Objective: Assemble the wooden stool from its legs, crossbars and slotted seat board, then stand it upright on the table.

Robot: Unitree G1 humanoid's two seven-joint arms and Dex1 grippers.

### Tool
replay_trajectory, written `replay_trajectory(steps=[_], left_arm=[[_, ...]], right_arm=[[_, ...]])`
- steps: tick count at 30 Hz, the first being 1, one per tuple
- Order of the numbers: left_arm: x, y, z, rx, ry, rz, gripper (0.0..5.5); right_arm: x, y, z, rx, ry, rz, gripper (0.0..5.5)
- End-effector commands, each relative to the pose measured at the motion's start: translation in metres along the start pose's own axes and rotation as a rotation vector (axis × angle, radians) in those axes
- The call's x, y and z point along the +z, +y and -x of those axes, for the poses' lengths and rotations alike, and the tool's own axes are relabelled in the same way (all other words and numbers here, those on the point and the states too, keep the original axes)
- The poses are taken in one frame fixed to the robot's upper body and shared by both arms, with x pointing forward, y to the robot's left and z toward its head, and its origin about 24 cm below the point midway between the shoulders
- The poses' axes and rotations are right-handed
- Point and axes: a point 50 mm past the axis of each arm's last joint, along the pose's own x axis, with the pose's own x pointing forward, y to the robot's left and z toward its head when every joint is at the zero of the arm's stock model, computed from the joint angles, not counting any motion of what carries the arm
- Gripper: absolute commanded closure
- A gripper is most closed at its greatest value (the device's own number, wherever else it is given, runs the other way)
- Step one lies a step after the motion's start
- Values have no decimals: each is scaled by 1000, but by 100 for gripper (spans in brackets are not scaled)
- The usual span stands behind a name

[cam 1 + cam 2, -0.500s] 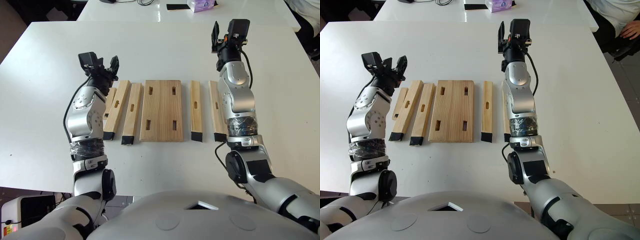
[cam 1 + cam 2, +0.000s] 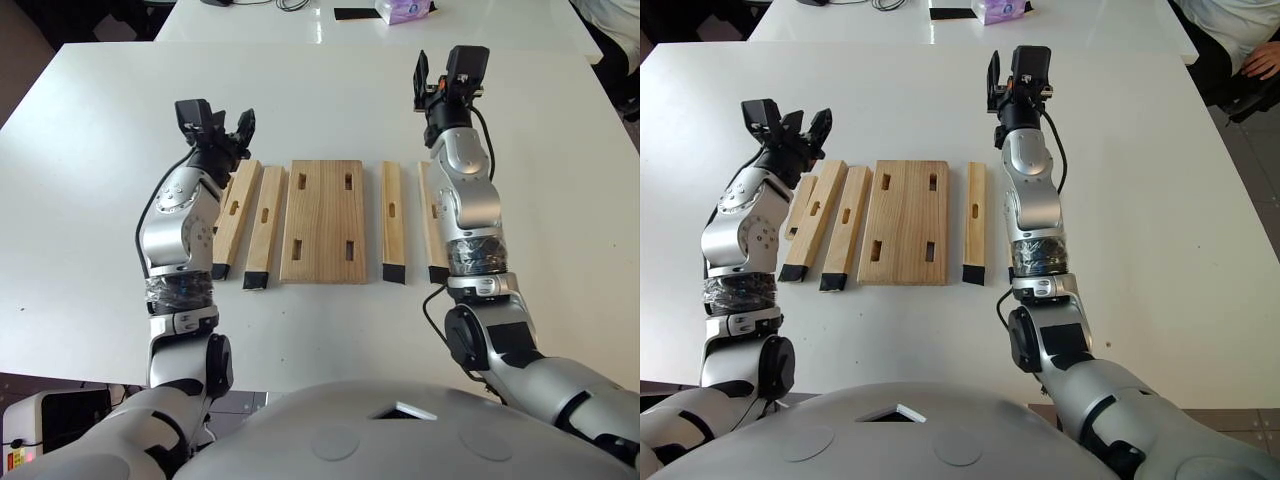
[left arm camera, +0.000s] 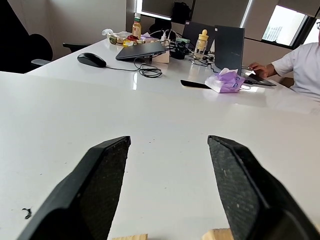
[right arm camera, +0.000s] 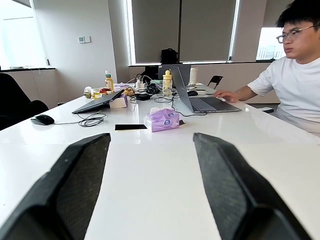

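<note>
pale rectangular wooden seat board with four slots [image 2: 322, 221], flat on the white table [image 2: 100, 150], not joined to anything. just left of the board, a slotted wooden leg with a black tip [image 2: 264, 227]; farther left, a second such leg [image 2: 234, 215] and a short thin wooden crossbar [image 2: 800, 210]. right of the board, a third black-tipped leg [image 2: 392, 222], then a fourth leg [image 2: 429, 220] partly behind the right arm. left gripper [image 2: 218, 122] over the far ends of the pieces left of the board, fingers spread wide, holding nothing. right gripper [image 2: 443, 68] raised beyond the board's far right corner, fingers wide apart, empty.
</note>
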Motion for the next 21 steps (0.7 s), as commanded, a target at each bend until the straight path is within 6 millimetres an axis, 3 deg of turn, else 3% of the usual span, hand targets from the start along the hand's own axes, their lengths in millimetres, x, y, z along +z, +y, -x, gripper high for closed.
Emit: replay_trajectory(steps=[1, 7, 21], left_arm=[[8, -11, -2, -16, -28, 29, 262], [11, 0, -2, 79, -23, -39, 262], [8, 8, 4, 72, 44, -67, 262]], right_arm=[[9, 6, -3, 37, -28, -6, 243], [2, 4, 3, -2, -15, 12, 243], [-5, 10, 7, 39, 54, -28, 243]])
